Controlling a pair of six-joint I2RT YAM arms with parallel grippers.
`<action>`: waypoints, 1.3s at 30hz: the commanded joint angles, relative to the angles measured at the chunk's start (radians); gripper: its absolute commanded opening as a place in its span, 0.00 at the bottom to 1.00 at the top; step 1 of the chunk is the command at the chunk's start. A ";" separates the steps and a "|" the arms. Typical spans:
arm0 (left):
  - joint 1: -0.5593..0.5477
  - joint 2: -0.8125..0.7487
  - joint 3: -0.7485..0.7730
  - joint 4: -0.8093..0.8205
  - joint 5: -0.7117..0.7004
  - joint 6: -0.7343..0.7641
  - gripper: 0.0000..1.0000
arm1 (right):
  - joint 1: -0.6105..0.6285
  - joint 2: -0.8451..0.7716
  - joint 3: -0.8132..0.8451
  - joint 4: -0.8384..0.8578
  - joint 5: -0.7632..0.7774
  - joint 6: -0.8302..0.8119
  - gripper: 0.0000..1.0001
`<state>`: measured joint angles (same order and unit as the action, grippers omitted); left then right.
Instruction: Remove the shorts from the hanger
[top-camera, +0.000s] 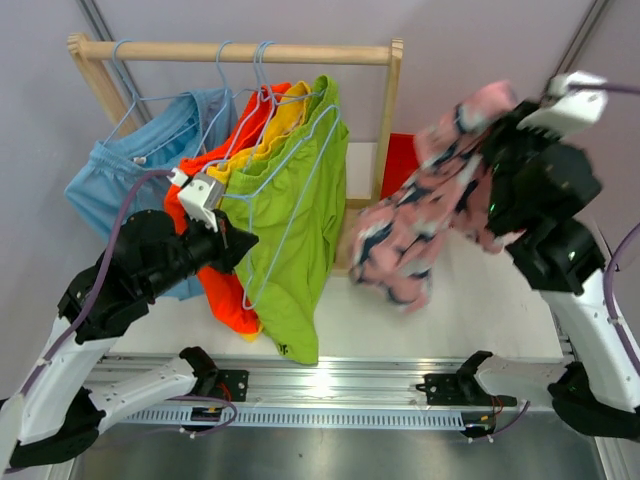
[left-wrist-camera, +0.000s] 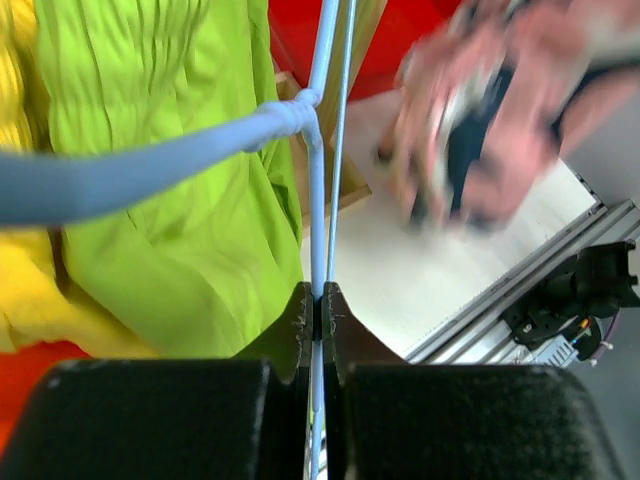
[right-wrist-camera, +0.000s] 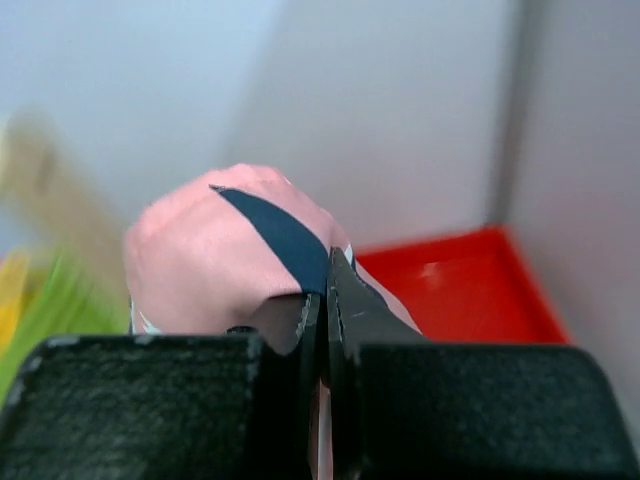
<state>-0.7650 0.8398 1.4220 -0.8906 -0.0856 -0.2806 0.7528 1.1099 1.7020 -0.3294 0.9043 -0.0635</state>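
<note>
near edge: metal rail (top-camera: 330, 385) carrying both arm bases, with the white tabletop (top-camera: 400, 320) behind it.

left claw (left-wrist-camera: 318, 300): jaws pinched tight on the thin wire of a pale blue wire hanger (left-wrist-camera: 316, 190). the wire runs straight up from the jaws. this hanger lies against the front of the lime green shorts (top-camera: 295, 250).

right claw (right-wrist-camera: 322, 300): raised on the right side, jaws closed on a bunched fold of the pink shorts (top-camera: 420, 230). a navy streak shows right at the grip. the pink shorts dangle from the claw above the tabletop, to the right of the rack and apart from it. they look blurred in the top and left wrist views.

on the rack, left to right: light blue shorts (top-camera: 130, 170), orange-red shorts (top-camera: 225, 295), yellow shorts (top-camera: 265, 130), then the lime green ones, all hung on hangers. the last three overlap closely and the light blue pair sits a little apart.

behind: wooden rack (top-camera: 240, 50) with its round top bar holding the hanger hooks. a red tray (right-wrist-camera: 450, 280) sits past the rack's right post, against the grey wall.
</note>
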 joint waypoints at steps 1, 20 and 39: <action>-0.010 -0.030 -0.035 0.032 -0.003 -0.043 0.00 | -0.171 0.135 0.209 0.112 -0.008 -0.119 0.00; -0.019 0.223 0.165 0.050 -0.172 -0.039 0.00 | -0.699 0.663 0.211 0.282 -0.553 0.255 0.00; -0.020 0.826 0.882 -0.085 -0.226 0.035 0.00 | -0.707 0.411 -0.273 0.058 -0.679 0.499 1.00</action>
<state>-0.7799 1.6062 2.1784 -0.9771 -0.3279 -0.2771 0.0391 1.6894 1.4979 -0.3668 0.2417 0.3763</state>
